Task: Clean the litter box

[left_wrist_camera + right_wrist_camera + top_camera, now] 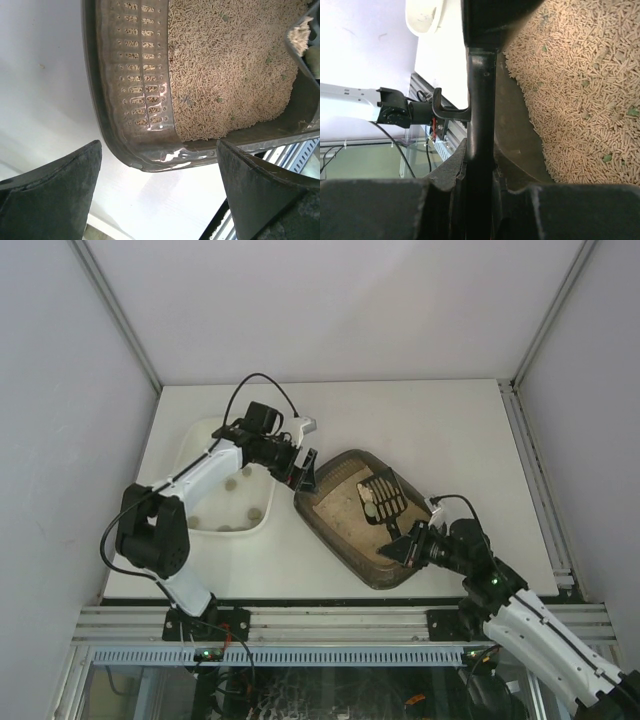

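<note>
The right gripper (pixel 405 546) squeezes the scoop (pixel 384 494) (some sand sits in it) over the litter box (pixel 325 531). The left gripper (pixel 305 475) stands wide apart at the box's corner.

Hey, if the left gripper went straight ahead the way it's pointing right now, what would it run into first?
Most likely the litter box. Its rounded corner rim lies straight ahead, between the open fingers of the left gripper. Depth is hard to judge, so the gripper might pass just over the rim.
</note>
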Controlling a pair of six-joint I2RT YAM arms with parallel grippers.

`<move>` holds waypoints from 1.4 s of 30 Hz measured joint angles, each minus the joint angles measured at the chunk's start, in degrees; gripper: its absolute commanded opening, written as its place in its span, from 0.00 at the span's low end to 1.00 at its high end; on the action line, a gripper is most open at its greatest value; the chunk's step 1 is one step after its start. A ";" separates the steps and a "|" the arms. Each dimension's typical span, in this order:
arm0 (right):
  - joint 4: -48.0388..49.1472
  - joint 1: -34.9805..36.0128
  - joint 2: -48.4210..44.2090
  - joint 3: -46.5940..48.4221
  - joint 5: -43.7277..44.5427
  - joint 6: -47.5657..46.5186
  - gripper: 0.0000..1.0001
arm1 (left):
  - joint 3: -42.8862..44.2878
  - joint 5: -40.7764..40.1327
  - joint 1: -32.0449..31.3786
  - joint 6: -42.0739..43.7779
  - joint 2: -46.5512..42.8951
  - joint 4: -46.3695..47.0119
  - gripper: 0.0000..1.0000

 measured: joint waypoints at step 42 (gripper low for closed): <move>12.17 -12.79 -11.45 -11.45 -14.08 14.08 0.00 | -4.00 -9.01 2.14 11.41 -14.45 -15.52 1.00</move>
